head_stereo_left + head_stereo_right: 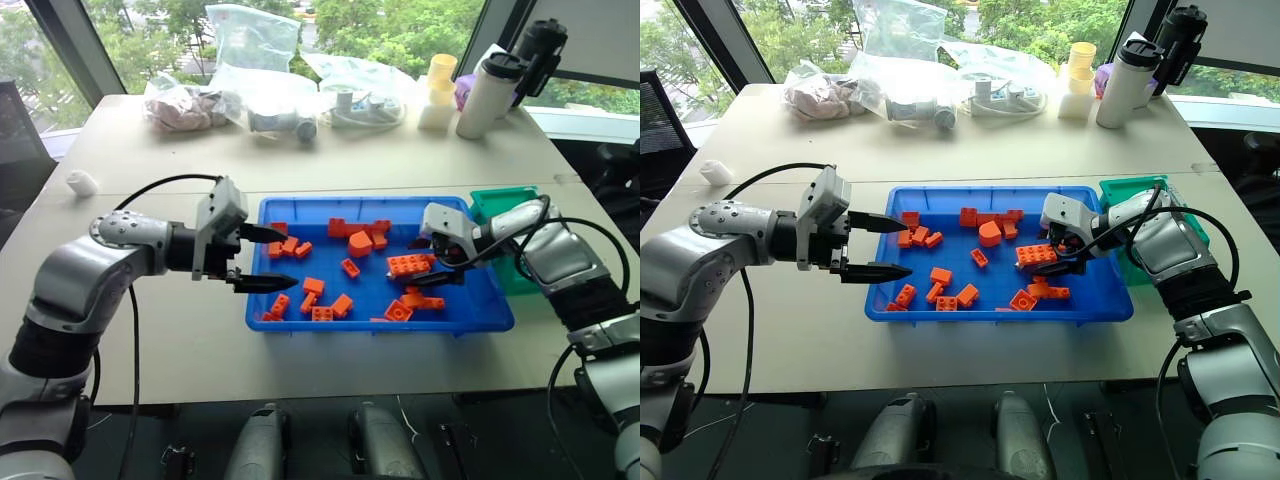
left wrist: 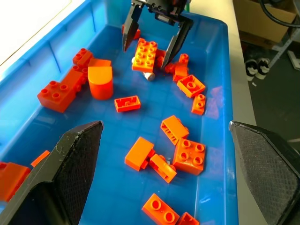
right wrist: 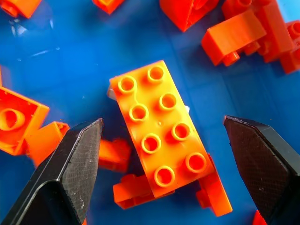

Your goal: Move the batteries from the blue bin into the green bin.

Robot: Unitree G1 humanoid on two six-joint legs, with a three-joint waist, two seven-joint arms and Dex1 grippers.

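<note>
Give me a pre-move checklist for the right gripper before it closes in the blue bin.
1. Right gripper open: ok.
2. Right gripper over the blue bin: ok.
3. Battery in sight: cannot tell; a small grey end peeks from under the long brick.
4. Between the fingers is a battery: not ok; the long brick sits there.
5. Left gripper apart from the right: ok, at the bin's other end.
6. Green bin reachable beside the blue bin: ok.
</note>
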